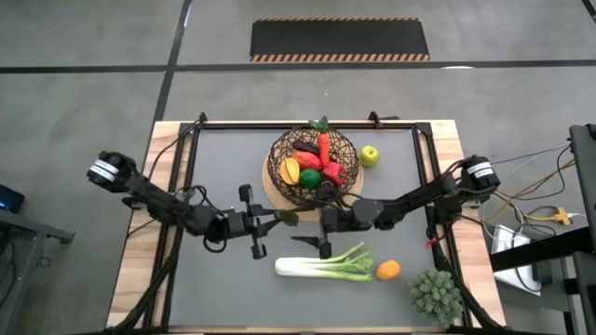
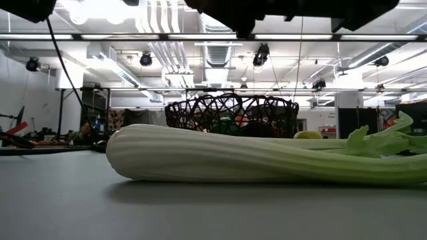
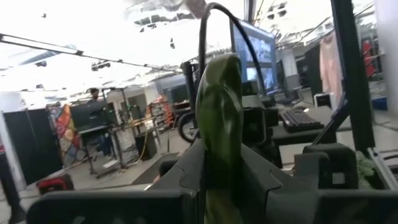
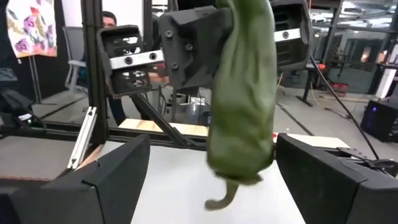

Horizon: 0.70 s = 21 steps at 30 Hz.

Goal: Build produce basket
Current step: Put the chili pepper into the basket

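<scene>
The dark wire basket sits at the table's far middle on its pale disc, holding red, yellow and green produce. A green apple lies right of it. A leek and an orange lie near the front. Above the table's middle my left gripper is shut on a dark green pepper. My right gripper faces it from the right, open. Its fingers stand on either side of the pepper's stem end and do not touch it. My left gripper pinches the green pepper between its two fingers, at the end away from the stem. The fingers come about level from the table's left. The pepper is clear of the table, and in the right wrist view its curled stem end hangs free below the fingers.
A spiky green bushy plant stands at the front right corner. A black frame runs round the grey mat. The leek lies across the front, just below the two grippers. People and desks show in the room beyond the table.
</scene>
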Each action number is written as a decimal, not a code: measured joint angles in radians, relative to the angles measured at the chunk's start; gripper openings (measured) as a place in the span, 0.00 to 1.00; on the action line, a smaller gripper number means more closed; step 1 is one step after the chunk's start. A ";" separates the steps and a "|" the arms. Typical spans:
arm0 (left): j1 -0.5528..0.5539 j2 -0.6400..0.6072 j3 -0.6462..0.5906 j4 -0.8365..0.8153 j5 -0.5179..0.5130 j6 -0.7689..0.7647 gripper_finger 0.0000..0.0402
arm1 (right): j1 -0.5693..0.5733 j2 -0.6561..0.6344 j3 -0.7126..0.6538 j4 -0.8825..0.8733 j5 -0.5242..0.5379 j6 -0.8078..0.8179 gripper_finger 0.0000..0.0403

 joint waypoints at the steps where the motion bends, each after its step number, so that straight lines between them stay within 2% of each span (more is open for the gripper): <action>1: 0.003 0.005 0.000 0.012 0.015 0.000 0.09 | -0.004 0.000 0.008 -0.014 0.000 0.004 0.82; 4: 0.006 0.009 0.000 0.028 0.044 0.000 0.09 | -0.012 -0.002 0.021 -0.047 0.001 0.012 0.80; 7: 0.006 0.009 0.000 0.028 0.048 0.000 0.09 | -0.012 -0.002 0.028 -0.047 0.003 0.013 0.74; 14: 0.007 0.009 -0.001 0.022 0.046 -0.001 0.10 | -0.012 -0.002 0.031 -0.048 0.000 0.015 0.41; 17: 0.007 0.009 -0.004 0.023 0.045 -0.002 0.13 | -0.012 -0.002 0.030 -0.051 0.001 0.015 0.27; 21: 0.007 0.009 -0.013 0.021 0.044 -0.003 0.23 | -0.012 -0.007 0.030 -0.090 0.000 0.018 0.26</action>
